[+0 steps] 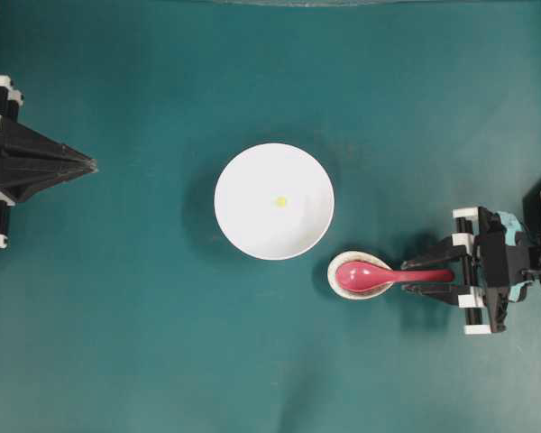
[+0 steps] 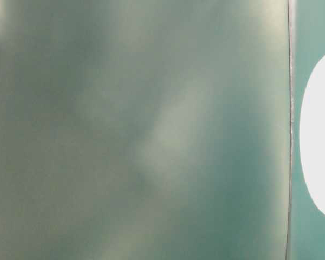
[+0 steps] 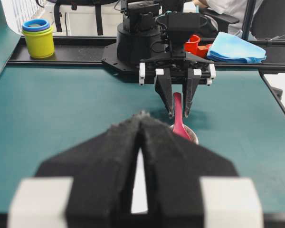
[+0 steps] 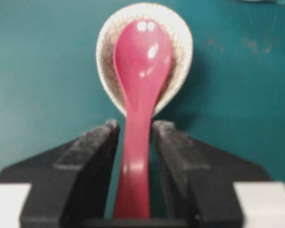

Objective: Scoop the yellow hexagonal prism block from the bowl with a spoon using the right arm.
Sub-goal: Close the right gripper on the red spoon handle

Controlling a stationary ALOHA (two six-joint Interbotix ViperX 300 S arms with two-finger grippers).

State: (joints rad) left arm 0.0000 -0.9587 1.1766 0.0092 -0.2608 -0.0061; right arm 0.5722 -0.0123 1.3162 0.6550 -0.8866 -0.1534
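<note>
The spoon (image 1: 379,275) is laid with its scoop in a small speckled dish (image 1: 340,287) at about 4 o'clock from the bowl (image 1: 252,225), so its handle is propped clear of the desk (image 1: 117,343) for an easy pinch. The right gripper (image 1: 430,279) is set astride the handle, jaws parted with slim gaps either side (no grip made yet, judging by the wrist view). The yellow hexagonal prism block (image 1: 281,201) sits near the bowl's centre. The left gripper (image 1: 90,165) is parked at 9 o'clock, closed and empty.
</note>
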